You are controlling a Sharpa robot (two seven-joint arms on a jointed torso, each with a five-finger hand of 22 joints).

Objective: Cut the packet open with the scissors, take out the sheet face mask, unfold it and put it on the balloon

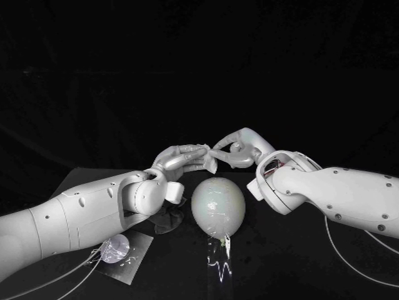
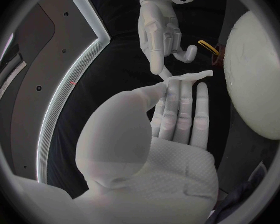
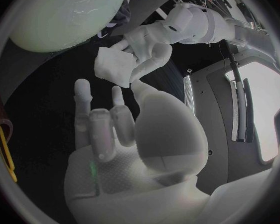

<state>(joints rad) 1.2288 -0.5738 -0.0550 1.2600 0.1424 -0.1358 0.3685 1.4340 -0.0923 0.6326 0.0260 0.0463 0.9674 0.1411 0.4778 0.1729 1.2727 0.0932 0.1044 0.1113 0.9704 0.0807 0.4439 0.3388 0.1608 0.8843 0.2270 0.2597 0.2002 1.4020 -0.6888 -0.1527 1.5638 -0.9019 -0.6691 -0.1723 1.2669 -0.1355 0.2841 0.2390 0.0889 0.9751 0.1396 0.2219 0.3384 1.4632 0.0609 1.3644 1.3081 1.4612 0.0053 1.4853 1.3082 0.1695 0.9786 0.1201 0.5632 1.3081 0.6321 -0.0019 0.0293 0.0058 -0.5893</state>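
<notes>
Folded white sheet face mask (image 3: 115,64) is held in the air just past the far end of the pale egg-shaped balloon (image 1: 217,205), not touching it. Left hand (image 1: 177,159) grips the mask between thumb and fingers. Right hand (image 1: 240,148) meets it from the opposite side with one fingertip on the mask's edge; cannot tell whether it pinches. Silver foil packet (image 1: 123,251) lies on the black table (image 1: 281,265) by the left arm.

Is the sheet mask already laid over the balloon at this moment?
No, the mask is a folded wad held by the left hand, apart from the balloon.
</notes>
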